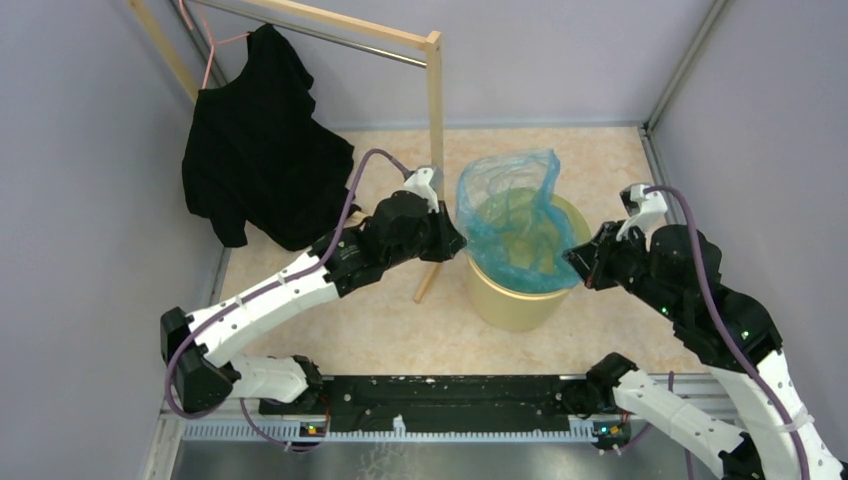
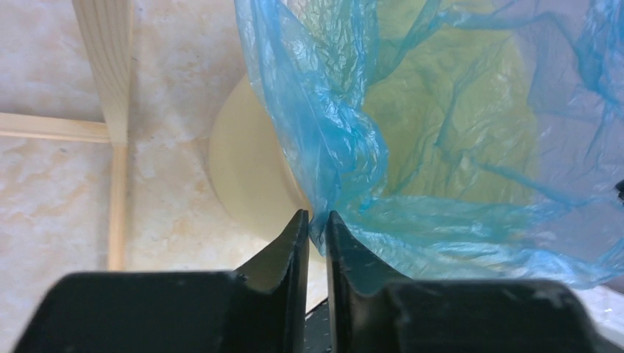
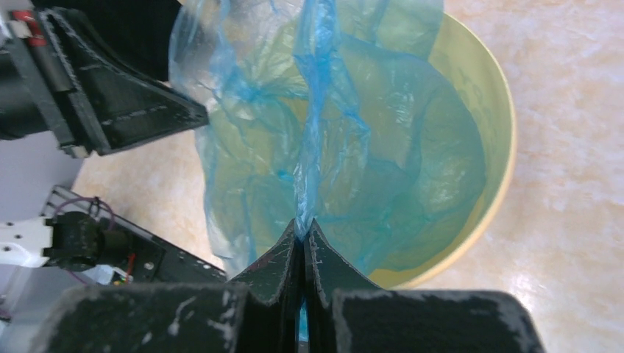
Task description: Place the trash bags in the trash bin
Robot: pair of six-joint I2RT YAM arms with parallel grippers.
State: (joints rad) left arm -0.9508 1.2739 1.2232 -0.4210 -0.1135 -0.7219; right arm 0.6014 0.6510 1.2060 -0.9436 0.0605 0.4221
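A thin blue trash bag (image 1: 512, 220) hangs open over and inside the pale yellow trash bin (image 1: 510, 300) at the table's middle. My left gripper (image 1: 458, 244) is shut on the bag's left edge beside the bin's left rim; the film is pinched between its tips (image 2: 317, 219). My right gripper (image 1: 572, 262) is shut on the bag's right edge at the bin's right rim, a strip of film caught between its tips (image 3: 302, 228). The bag (image 3: 331, 147) is spread between both grippers, and its back edge stands up above the bin (image 3: 493, 147).
A wooden rack (image 1: 434, 110) stands behind and left of the bin, its post (image 2: 110, 88) and foot close to my left gripper. A black garment (image 1: 255, 140) hangs from the rack on a pink hanger. Grey walls enclose the table on three sides.
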